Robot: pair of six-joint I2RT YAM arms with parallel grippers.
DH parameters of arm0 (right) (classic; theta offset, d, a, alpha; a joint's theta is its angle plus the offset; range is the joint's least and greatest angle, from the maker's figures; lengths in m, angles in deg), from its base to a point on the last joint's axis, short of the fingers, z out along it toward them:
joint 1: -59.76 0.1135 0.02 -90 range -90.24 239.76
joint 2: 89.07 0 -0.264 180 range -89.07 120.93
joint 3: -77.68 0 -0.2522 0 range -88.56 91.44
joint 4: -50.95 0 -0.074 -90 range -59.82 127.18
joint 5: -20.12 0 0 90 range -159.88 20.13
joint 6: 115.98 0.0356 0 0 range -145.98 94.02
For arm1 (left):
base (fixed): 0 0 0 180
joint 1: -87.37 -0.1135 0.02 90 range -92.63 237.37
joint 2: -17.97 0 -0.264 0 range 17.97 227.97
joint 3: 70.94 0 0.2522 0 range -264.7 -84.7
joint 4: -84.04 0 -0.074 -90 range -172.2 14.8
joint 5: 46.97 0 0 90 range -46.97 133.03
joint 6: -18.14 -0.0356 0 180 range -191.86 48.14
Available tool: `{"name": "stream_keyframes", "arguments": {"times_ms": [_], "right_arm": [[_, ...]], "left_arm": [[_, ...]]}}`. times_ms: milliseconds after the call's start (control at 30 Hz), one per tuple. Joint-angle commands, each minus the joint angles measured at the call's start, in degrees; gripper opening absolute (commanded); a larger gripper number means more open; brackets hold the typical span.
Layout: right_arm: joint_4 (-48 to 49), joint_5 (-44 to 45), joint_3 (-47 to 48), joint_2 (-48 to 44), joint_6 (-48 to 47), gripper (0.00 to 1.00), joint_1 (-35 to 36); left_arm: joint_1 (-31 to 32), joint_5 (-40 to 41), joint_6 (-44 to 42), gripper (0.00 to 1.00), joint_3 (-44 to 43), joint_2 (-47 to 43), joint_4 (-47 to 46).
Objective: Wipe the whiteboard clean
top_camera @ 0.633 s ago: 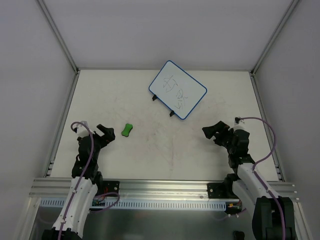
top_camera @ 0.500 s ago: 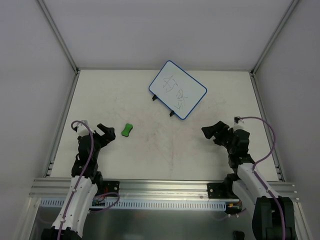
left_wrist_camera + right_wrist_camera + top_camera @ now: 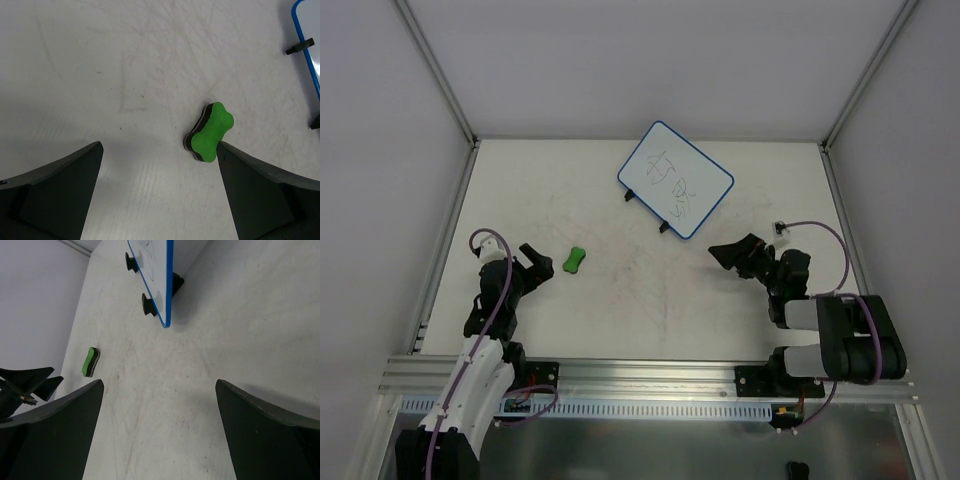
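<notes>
The whiteboard (image 3: 675,179) lies at the back of the table, right of the middle, white with a blue rim, black feet and black scribbles. Its blue edge shows in the right wrist view (image 3: 168,285) and the left wrist view (image 3: 306,45). A small green eraser block (image 3: 574,261) lies on the table to the left; it also shows in the left wrist view (image 3: 211,132) and the right wrist view (image 3: 90,361). My left gripper (image 3: 535,263) is open and empty, just left of the eraser. My right gripper (image 3: 731,254) is open and empty, below the whiteboard.
The white table (image 3: 620,300) is scuffed and ringed by an aluminium frame (image 3: 620,372). Grey walls stand at the left, the right and the back.
My right gripper has moved left and swung toward the table's middle. My left gripper has shifted slightly toward the eraser. The whiteboard and the eraser have not moved.
</notes>
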Motion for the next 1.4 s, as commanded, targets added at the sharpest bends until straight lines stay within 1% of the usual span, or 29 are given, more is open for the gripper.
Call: {"name": "stream_keyframes", "arguments": {"times_ms": [0, 33, 100, 267, 333, 433, 533, 567, 633, 667, 700, 767, 833, 867, 967, 1033, 1067, 1100, 1200, 1300, 1333, 1367], "right_arm": [[28.33, -4.24, 3.49, 9.26, 4.39, 0.99, -0.06], [30.09, -4.24, 4.37, 11.30, 4.57, 0.99, -0.06], [30.46, -3.81, 7.53, 14.82, 3.17, 0.98, 0.29], [30.46, -3.27, 12.11, 18.17, 2.11, 0.97, 0.91], [30.37, -3.54, 15.08, 20.27, 2.64, 0.97, 1.26], [30.37, -4.33, 19.30, 22.83, 3.60, 0.95, 1.35], [30.37, -4.85, 22.21, 26.34, 4.74, 0.92, 1.43], [30.37, -5.03, 23.88, 27.83, 4.75, 0.89, 1.52], [30.46, -5.12, 25.29, 29.33, 5.18, 0.88, 1.52], [30.46, -5.55, 26.17, 30.12, 5.54, 0.86, 1.61], [30.46, -6.17, 27.57, 31.26, 5.63, 0.79, 1.78], [30.46, -6.18, 28.11, 31.80, 5.28, 0.77, 1.96], [30.46, -6.00, 28.11, 32.50, 4.75, 0.77, 2.23], [30.46, -6.09, 28.20, 32.77, 4.49, 0.73, 2.31], [30.46, -6.09, 28.11, 33.91, 3.61, 0.69, 2.58], [30.46, -5.65, 28.11, 34.44, 3.34, 0.67, 3.01], [30.46, -5.56, 28.20, 35.05, 3.08, 0.64, 3.28], [30.46, -5.47, 28.29, 35.40, 2.82, 0.59, 3.54], [30.46, -5.30, 28.81, 36.11, 2.90, 0.57, 3.81], [30.46, -5.12, 28.99, 36.20, 2.82, 0.49, 3.90], [30.46, -4.86, 28.99, 36.28, 2.64, 0.49, 3.90], [30.46, -4.77, 29.08, 36.37, 2.64, 0.45, 3.98]], "left_arm": [[-0.18, -0.82, -1.05, 0.99, -2.79, 1.17, -1.69], [-0.18, -1.26, -1.31, 0.99, -2.79, 0.99, -1.70], [-0.18, -1.79, -1.58, 0.99, -2.61, 0.64, -1.87], [-0.18, -1.27, -1.14, 0.99, -2.43, 0.90, -1.96], [-0.18, -1.52, -1.31, 0.99, -3.39, 2.21, -2.48], [0.00, -1.88, -1.49, 0.99, -4.80, 7.21, -3.36], [0.00, -2.67, -1.58, 0.99, -5.86, 9.68, -3.71], [0.00, -3.02, -1.66, 0.99, -5.95, 9.95, -3.80], [0.00, -3.72, -2.01, 0.99, -6.04, 10.22, -3.98], [0.00, -5.38, -2.10, 0.99, -6.04, 10.48, -4.33], [0.00, -6.00, -2.28, 0.99, -6.04, 10.48, -4.59], [0.00, -6.62, -2.63, 0.99, -5.95, 10.48, -4.86], [0.09, -6.63, -2.72, 0.99, -5.86, 10.48, -4.86], [0.09, -6.80, -2.72, 0.99, -5.86, 10.40, -4.86], [0.44, -6.98, -2.98, 0.99, -6.12, 11.36, -5.12], [2.45, -4.79, -3.51, 0.99, -6.91, 12.41, -5.04], [3.16, -4.26, -3.77, 0.99, -7.26, 13.81, -5.04], [3.95, -2.69, -3.95, 0.99, -7.70, 14.61, -5.04], [6.50, -1.09, -4.92, 0.99, -9.55, 18.03, -4.86], [9.22, 1.19, -6.41, 0.99, -11.83, 20.76, -3.90], [9.84, 1.81, -7.54, 0.99, -13.32, 21.46, -3.72], [10.71, 2.33, -8.25, 0.99, -14.03, 22.86, -3.19]]}}
